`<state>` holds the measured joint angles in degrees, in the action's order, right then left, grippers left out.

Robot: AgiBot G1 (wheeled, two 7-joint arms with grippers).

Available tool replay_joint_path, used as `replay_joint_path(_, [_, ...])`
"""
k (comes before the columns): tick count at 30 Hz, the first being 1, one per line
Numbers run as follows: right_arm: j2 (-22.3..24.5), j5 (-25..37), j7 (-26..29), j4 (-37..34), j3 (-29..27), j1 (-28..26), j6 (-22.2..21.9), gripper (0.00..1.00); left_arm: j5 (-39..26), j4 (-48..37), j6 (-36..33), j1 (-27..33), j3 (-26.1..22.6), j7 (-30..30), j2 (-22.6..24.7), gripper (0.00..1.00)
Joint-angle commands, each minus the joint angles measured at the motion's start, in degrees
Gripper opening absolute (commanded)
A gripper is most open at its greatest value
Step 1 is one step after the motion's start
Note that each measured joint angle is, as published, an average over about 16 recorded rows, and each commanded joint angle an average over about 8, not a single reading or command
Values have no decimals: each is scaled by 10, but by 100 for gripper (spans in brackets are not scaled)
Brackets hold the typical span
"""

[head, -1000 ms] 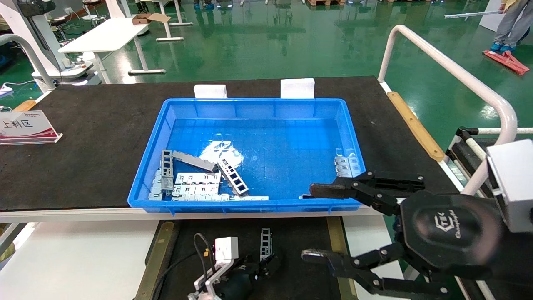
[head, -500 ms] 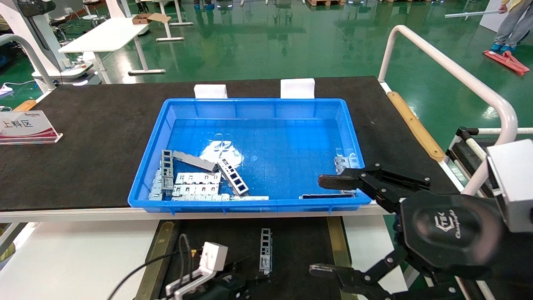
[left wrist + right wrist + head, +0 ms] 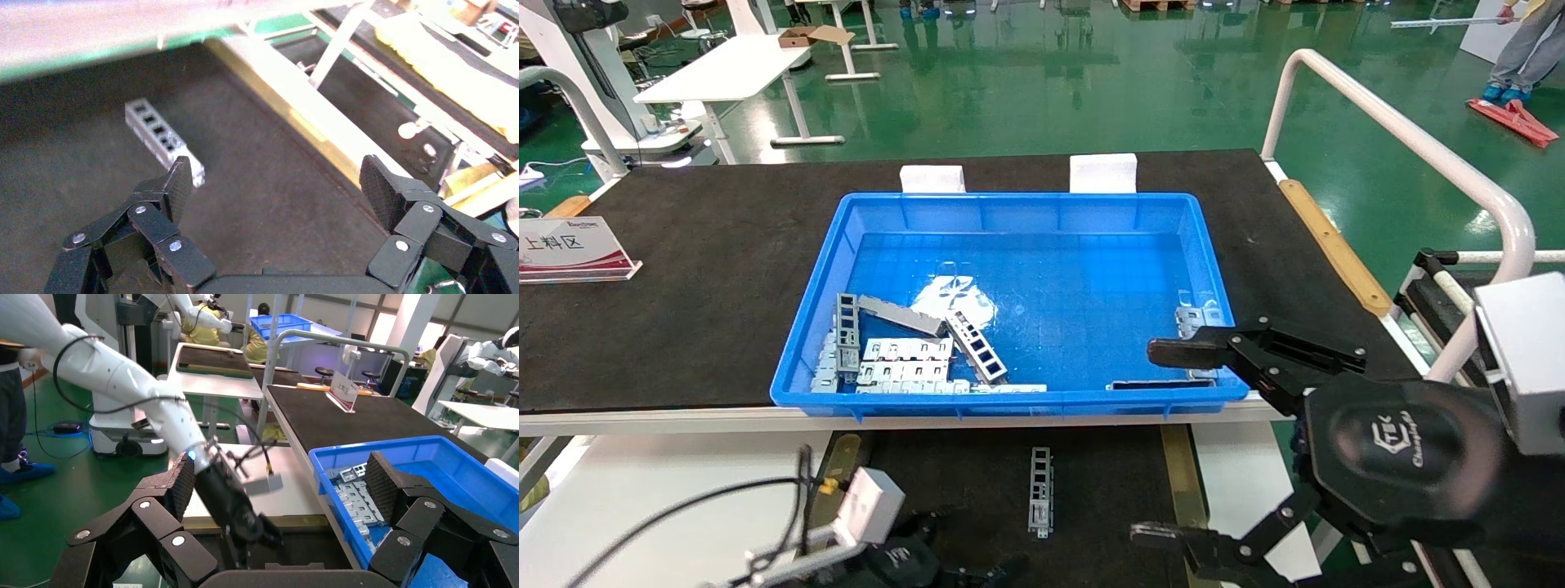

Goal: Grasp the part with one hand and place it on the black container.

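The left gripper (image 3: 275, 184) hangs low over the black container (image 3: 1091, 490), its jaws spread wide with nothing between them. Just ahead of its fingertips (image 3: 177, 184) the part (image 3: 1039, 490) lies flat on the container's dark surface, apart from the fingers and not touched by them; in the left wrist view the part (image 3: 162, 139) sits just beyond one fingertip, with the brass-coloured strip (image 3: 287, 110) of the container's edge running past the other side of the gripper. In the head view the gripper's black body (image 3: 903, 559) shows at the near edge, with the part ahead of it and to its right.

The right gripper (image 3: 1164, 445) hovers off to the part's right, its jaws also wide open and empty. One finger (image 3: 1185, 353) reaches over the near right corner of the blue bin (image 3: 1009, 400), the other (image 3: 1164, 535) lies over the right strip of the container. Beyond the part, the bin holds a heap of metal pieces (image 3: 903, 351) in its near left corner.
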<state>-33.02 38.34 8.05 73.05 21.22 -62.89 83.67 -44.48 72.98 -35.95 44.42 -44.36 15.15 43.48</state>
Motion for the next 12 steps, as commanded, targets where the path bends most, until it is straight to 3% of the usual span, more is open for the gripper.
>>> replay_joint_path(1, [0,0,0,0,0,0,0,100,3,16,-12,4,4,2,-20,100])
replay_joint_path(12, [0,0,0,0,0,0,0,100,29,41,-52,21,30,2,-62,100])
